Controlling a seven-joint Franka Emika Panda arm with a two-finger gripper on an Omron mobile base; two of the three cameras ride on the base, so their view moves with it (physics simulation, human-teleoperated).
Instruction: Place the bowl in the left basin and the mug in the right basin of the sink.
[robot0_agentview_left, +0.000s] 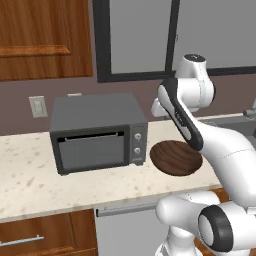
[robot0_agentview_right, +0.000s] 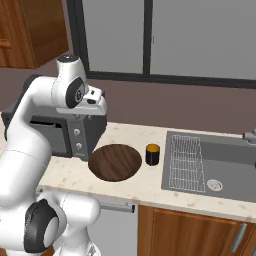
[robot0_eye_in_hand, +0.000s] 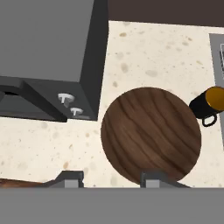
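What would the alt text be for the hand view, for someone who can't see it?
Looking down from the robot's hand: a dark wooden bowl sits on a speckled counter, a small black mug just beside it, a grey toaster oven opposite. The gripper hangs open above.

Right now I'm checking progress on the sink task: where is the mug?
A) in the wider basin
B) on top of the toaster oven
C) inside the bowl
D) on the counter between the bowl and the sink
D: the mug stands on the counter, with the bowl on one side and the sink on the other.
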